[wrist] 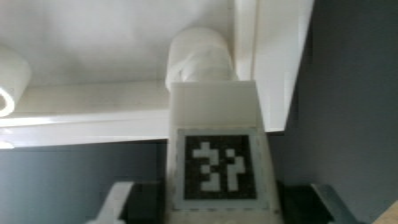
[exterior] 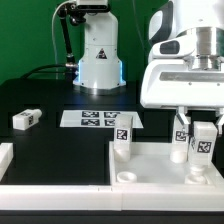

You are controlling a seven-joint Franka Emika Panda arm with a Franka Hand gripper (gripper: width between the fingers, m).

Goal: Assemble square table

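The square table's white slab lies at the front, with its raised rim and round corner sockets. One tag-marked leg stands on its far corner at the exterior view's left. My gripper hangs over the slab's side at the exterior view's right, shut on another tagged leg that it holds upright with the lower end at the slab. A third tagged leg stands just beside it. In the wrist view the held leg sits between my gripper's dark pads, its rounded end at the slab's corner socket.
A loose leg block lies on the black table at the exterior view's left. The marker board lies behind the slab. The robot base stands at the back. White border bars run along the left and front.
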